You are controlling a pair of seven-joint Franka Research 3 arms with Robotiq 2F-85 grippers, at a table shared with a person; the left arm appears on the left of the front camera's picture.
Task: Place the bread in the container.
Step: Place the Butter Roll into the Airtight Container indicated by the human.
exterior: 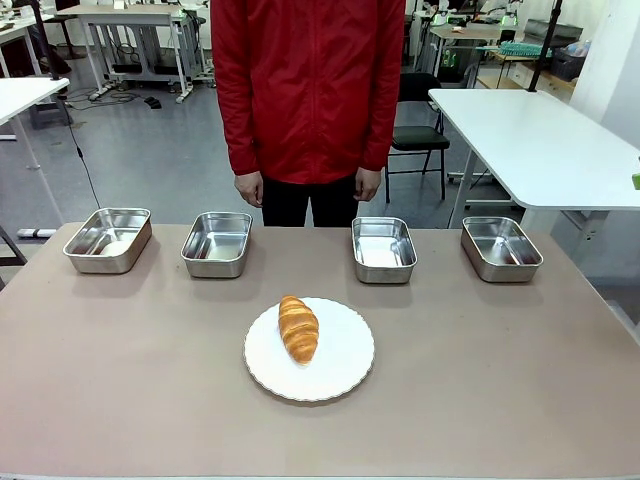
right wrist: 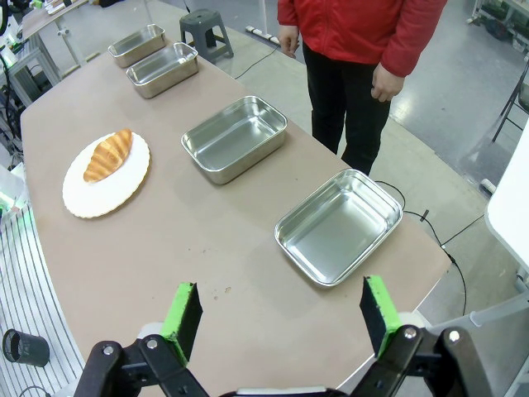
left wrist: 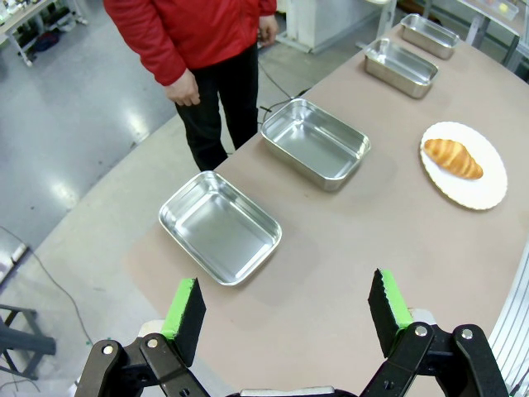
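The bread (exterior: 298, 328) lies on a white plate (exterior: 345, 368) in the middle of the table (exterior: 120, 390). Four steel pans (exterior: 216, 243) stand in a row along the far side, in front of a person (exterior: 308, 90) in red. The left jaws and right jaws both gape wide open, holding nothing, above the table's ends.

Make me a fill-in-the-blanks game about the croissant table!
The croissant lies on a round white ____.
Beyond it stand ____ steel pans in a row.
The person wears a ____ jacket.
The left end effector and right end effector are both ____.
Missing words: plate, four, red, open.
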